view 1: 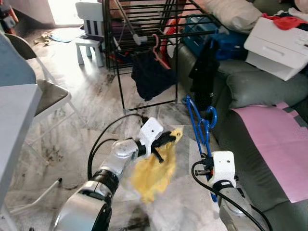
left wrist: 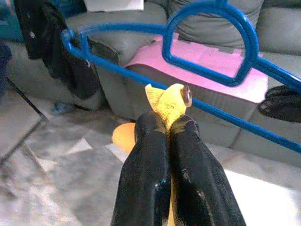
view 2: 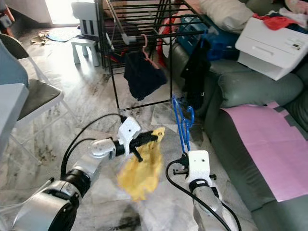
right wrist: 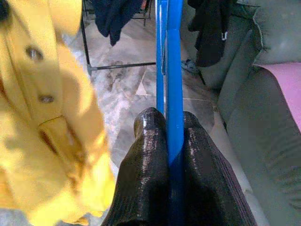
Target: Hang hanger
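Low in frame, my right gripper (view 1: 208, 169) is pinching the blue hanger (view 1: 198, 126) upright at centre while my left gripper (view 1: 166, 139) is clamping the yellow garment (view 1: 154, 169), the rack (view 1: 144, 21) at top centre not yet reached.

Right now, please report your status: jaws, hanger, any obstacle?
Left gripper jaws shut on yellow garment. Right gripper jaws shut on blue hanger, held upright. Drying rack ahead, dark clothes already hanging on it.
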Controlling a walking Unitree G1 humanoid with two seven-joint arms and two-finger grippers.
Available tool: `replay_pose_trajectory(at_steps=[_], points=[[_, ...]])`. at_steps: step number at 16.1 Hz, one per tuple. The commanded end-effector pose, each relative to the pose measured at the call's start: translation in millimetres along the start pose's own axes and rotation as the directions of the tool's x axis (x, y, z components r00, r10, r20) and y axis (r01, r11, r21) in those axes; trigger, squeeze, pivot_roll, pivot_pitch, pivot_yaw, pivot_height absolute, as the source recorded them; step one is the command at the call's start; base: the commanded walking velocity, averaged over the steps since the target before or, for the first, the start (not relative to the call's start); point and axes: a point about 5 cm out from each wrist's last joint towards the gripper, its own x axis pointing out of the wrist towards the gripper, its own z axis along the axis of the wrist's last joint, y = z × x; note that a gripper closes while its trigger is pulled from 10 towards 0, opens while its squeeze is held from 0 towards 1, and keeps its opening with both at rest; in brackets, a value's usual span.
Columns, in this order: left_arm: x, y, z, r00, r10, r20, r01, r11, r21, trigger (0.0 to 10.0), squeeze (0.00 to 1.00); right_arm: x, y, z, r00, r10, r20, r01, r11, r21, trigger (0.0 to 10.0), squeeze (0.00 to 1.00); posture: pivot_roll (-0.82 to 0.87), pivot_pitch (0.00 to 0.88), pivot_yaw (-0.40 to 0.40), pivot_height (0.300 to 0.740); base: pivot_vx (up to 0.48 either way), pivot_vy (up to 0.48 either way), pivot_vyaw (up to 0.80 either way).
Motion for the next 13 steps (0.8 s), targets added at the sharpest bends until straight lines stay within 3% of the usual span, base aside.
replay_pose_trajectory(at_steps=[1,4,7,9,11,13], points=[[2.3,8.1,14,1.0,0.017,0.013,-0.019,0.995,0.1,10.0,0.0,-2.3,-6.2,6,1.0,0.002,0.011,-0.002,1.0,-0.017,10.0,0.0,-0.03,0.0,-0.043,0.74,0.0,0.0,0.0],[-5.2,34.2,25,0.99,0.136,-0.029,-0.127,0.968,0.216,10.0,0.0,-24.3,-32.7,4,0.99,0.116,-0.083,-0.126,0.985,-0.122,10.0,0.0,-0.04,0.0,-0.045,0.74,0.0,0.0,0.0],[-14.2,53.8,34,0.973,0.221,-0.06,-0.178,0.896,0.408,10.0,0.0,-45.9,-53.6,4,0.966,0.196,-0.168,-0.232,0.945,-0.232,10.0,0.0,-0.05,0.0,-0.041,0.74,0.0,0.0,0.0],[-20.7,66.4,37,0.955,0.284,-0.081,-0.224,0.876,0.427,10.0,0.0,-58.1,-64.9,16,0.948,0.259,-0.186,-0.3,0.923,-0.242,10.0,0.0,-0.06,0.0,-0.034,0.74,0.0,0.0,0.0],[-18.7,62.4,40,0.971,0.228,-0.077,-0.164,0.862,0.48,10.0,0.0,-64.9,-68.4,22,0.929,0.321,-0.182,-0.358,0.903,-0.236,10.0,0.0,-0.07,0.0,-0.029,0.74,0.0,0.0,0.0],[-15.2,54.0,47,0.991,0.13,-0.024,-0.102,0.87,0.482,10.0,0.0,-75.8,-66.9,28,0.888,0.425,-0.178,-0.455,0.867,-0.204,10.0,0.0,-0.07,0.0,-0.028,0.74,0.0,0.0,0.0]])
